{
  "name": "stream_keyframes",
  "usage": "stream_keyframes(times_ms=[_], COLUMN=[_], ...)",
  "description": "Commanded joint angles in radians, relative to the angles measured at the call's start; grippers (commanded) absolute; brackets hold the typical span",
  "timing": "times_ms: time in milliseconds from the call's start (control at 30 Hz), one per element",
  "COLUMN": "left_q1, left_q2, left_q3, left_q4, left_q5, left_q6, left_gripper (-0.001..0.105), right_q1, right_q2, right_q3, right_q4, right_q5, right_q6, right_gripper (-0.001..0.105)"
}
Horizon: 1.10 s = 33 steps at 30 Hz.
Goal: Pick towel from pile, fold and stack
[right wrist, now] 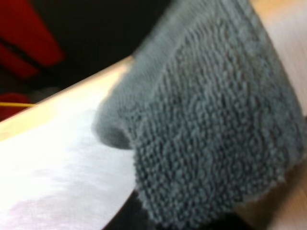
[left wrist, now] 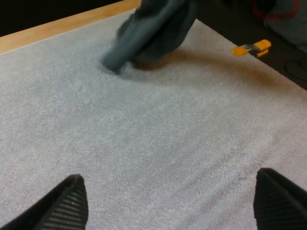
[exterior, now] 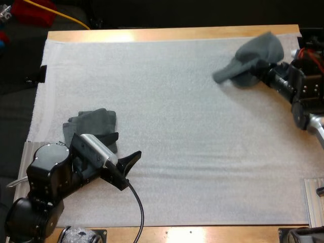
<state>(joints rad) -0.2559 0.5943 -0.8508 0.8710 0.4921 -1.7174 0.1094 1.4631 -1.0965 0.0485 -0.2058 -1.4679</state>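
A dark grey-green crumpled towel (exterior: 252, 56) is bunched up at the far right of the white mat (exterior: 182, 126), one end trailing toward the mat's middle. My right gripper (exterior: 261, 71) is shut on it, its fingers buried in the cloth. Up close in the right wrist view, the towel (right wrist: 206, 129) hangs above the mat. A folded stack of towels (exterior: 92, 123) lies at the near left. My left gripper (exterior: 128, 145) hovers beside the stack, open and holding nothing. In the left wrist view, its fingertips (left wrist: 72, 201) stand wide apart over bare mat, with the crumpled towel (left wrist: 151, 33) far ahead.
The wooden table edge (exterior: 172, 34) runs along the far side of the mat. A metal rail (exterior: 314, 200) lies at the near right corner. Bare mat stretches between the two arms.
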Motion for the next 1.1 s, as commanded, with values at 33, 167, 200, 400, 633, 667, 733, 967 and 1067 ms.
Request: stream_keyframes(times_ms=[33, 167, 200, 400, 633, 667, 733, 967, 1067], left_q1=[-0.005, -0.005, -0.005, -0.005, -0.005, -0.005, -0.005, -0.005, -0.005], left_q2=[0.000, 0.000, 0.000, 0.000, 0.000, 0.000, 0.000, 0.000, 0.000], left_q3=[-0.008, -0.008, -0.008, -0.008, -0.008, -0.008, -0.008, -0.008, -0.008], left_q4=[-0.001, -0.001, -0.001, -0.001, -0.001, -0.001, -0.001, -0.001, -0.001], left_q5=[0.005, 0.005, 0.005, 0.005, 0.005, 0.005, 0.005, 0.005, 0.005], left_q6=[-0.006, -0.006, -0.006, -0.006, -0.006, -0.006, -0.006, -0.006, -0.006], left_gripper=[0.070, 0.070, 0.070, 0.070, 0.070, 0.070, 0.070, 0.070, 0.070], right_q1=[0.014, 0.064, 0.096, 0.387, 0.611, 0.620, 0.653, 0.676, 0.674], right_q2=[-0.046, -0.123, -0.151, -0.182, -0.176, -0.176, -0.169, -0.090, -0.049], right_q3=[-0.009, -0.024, -0.039, -0.133, -0.133, -0.133, -0.133, -0.133, -0.133], right_q4=[-0.003, 0.005, 0.020, 0.199, 0.307, 0.310, 0.320, 0.330, 0.427], right_q5=[-0.022, -0.022, -0.022, 0.008, 0.074, 0.074, 0.074, 0.074, 0.214], right_q6=[-0.066, -0.144, -0.153, -0.197, -0.197, -0.197, -0.197, -0.194, -0.224], right_gripper=[0.002, 0.002, 0.002, 0.002, 0.002, 0.002, 0.002, 0.002, 0.002])
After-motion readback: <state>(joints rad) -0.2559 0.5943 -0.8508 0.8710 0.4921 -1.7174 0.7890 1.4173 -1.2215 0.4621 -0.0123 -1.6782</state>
